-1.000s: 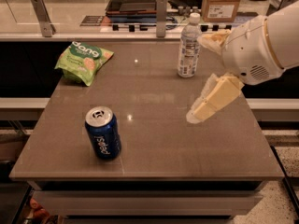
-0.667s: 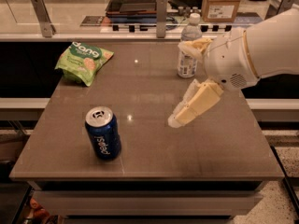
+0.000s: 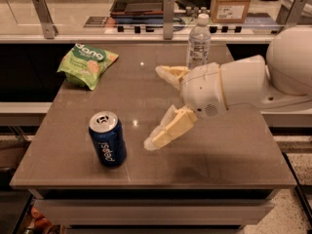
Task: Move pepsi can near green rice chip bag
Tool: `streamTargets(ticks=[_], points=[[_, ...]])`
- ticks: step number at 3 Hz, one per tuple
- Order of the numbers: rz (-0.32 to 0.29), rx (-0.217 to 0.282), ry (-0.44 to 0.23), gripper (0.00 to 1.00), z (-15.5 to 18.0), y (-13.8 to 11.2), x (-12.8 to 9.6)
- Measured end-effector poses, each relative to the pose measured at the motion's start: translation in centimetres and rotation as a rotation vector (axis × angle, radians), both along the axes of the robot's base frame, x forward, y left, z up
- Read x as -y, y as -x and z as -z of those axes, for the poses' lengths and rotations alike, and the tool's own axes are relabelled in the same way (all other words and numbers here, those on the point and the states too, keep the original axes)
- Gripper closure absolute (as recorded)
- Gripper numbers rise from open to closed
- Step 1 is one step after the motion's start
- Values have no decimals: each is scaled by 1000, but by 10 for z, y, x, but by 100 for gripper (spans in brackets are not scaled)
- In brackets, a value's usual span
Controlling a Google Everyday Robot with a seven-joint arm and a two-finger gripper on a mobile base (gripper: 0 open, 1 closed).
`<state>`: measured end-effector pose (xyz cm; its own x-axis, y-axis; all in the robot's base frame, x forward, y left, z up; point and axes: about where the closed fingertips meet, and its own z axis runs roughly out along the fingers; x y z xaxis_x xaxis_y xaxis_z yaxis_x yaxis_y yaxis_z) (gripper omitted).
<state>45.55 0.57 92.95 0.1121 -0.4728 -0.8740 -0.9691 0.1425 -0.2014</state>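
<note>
The pepsi can [image 3: 107,139] stands upright near the table's front left, dark blue with a silver top. The green rice chip bag [image 3: 87,64] lies at the table's back left, light green with white "dang" lettering. My gripper [image 3: 155,107] is open and empty over the middle of the table, to the right of the can and apart from it. One cream fingertip [image 3: 151,142] points down toward the front, the other [image 3: 163,72] points toward the back. The white arm [image 3: 243,84] reaches in from the right.
A clear plastic water bottle [image 3: 199,42] stands at the table's back, partly behind my wrist. The brown table [image 3: 229,155] has a front edge close below the can. A counter with a cardboard box [image 3: 233,3] and a tray lies behind the table.
The gripper and arm have moved left and toward the front, closer to the pepsi can. The can, the bag and the bottle have not moved.
</note>
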Motion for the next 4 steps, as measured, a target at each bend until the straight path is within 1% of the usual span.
streamTargets(ticks=[1, 2, 3, 4], points=[[-9, 8, -126, 0, 14, 6, -29], [-13, 23, -220, 0, 15, 20, -53], [-38, 18, -300, 0, 15, 34, -74], [-71, -14, -348, 0, 25, 47, -90]])
